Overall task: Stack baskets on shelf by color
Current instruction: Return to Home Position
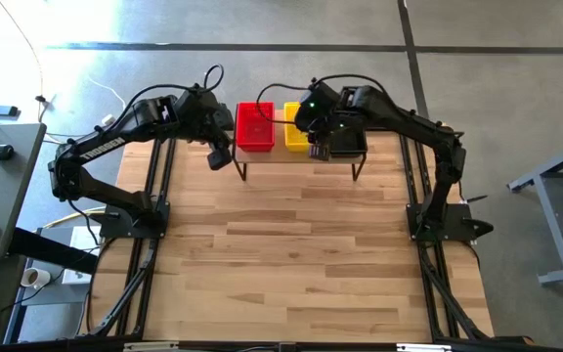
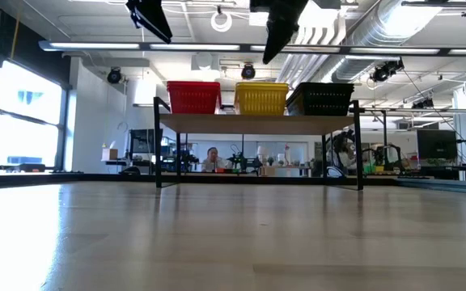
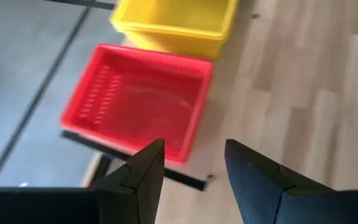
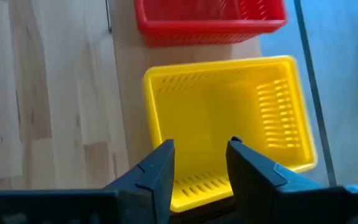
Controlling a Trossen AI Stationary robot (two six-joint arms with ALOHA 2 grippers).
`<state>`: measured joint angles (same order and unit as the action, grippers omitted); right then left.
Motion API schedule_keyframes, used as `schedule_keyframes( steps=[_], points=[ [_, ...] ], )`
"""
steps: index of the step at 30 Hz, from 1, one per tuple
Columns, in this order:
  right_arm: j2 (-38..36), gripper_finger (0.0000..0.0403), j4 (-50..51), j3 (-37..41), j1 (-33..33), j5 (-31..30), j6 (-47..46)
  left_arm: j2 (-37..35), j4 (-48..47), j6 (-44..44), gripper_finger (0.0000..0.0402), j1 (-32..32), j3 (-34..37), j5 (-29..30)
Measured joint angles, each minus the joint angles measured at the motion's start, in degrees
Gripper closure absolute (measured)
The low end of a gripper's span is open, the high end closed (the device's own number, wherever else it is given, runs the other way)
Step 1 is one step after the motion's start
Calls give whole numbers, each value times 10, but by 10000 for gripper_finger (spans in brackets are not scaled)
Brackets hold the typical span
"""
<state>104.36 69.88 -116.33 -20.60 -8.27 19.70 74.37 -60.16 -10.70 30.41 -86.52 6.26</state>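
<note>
Red baskets (image 1: pixel 255 127), yellow baskets (image 4: pixel 222 118) and black baskets (image 2: pixel 320 99) sit stacked on the shelf (image 2: pixel 257 123) at the table's twelve o'clock. Left gripper (image 3: pixel 194 152) hangs off red's seven o'clock, fingers apart, empty. Right gripper (image 4: pixel 201 152) hovers over yellow, spread and empty too. Smart retreat: rise first, then back toward six, clear of rims.

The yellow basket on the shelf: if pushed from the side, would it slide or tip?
It probably slides rather than tips: the yellow basket looks low and wide. Its thin perforated walls suggest it is light and slightly flexible.
</note>
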Motion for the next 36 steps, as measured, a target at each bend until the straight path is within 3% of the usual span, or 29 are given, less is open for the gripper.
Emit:
schedule_keyframes(
  steps=[7,12,24,36],
  points=[
    [0,272,25,-61,0,10,-41,-1,9,17,241,-5,8,-81],
    [0,272,27,-85,2,49,-65,-29,85,41,241,-23,98,-82],
    [0,272,24,-85,50,52,-145,-201,261,119,241,-93,328,-82],
    [-3,272,29,-85,110,-6,-206,-398,437,183,241,-171,546,-75]
  ],
)
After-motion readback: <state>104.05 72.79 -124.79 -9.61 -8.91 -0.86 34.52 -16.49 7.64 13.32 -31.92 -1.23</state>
